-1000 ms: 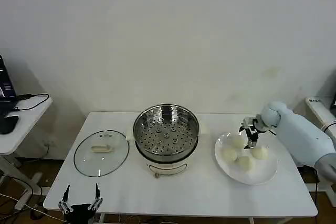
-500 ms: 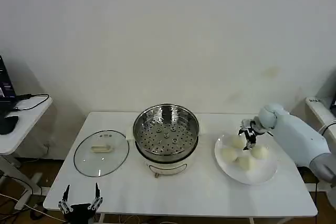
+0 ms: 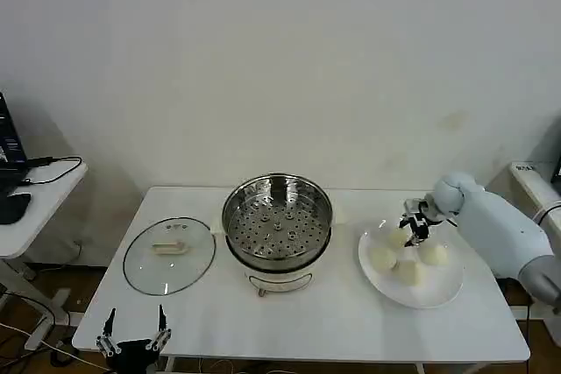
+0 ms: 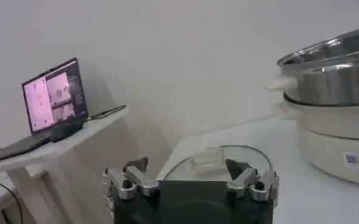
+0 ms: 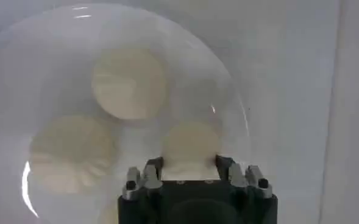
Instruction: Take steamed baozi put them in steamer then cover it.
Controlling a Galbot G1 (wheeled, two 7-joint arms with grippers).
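Head view, left to right: left gripper (image 3: 133, 345) sits parked, fingers spread, at the table's (image 3: 289, 321) front-left corner. The cover (image 3: 168, 254) lies flat near the left edge, and the steamer (image 3: 277, 221) stands mid-table with nothing on its tray. The white plate (image 3: 438, 288) near the right edge holds all four steamed baozi (image 3: 406, 270). Right gripper (image 3: 412, 228) is down at the backmost bun, jaws closing on it. So it's the first pick: it needs to finish closing. Compared with a second ago, the gripper barely shifted.
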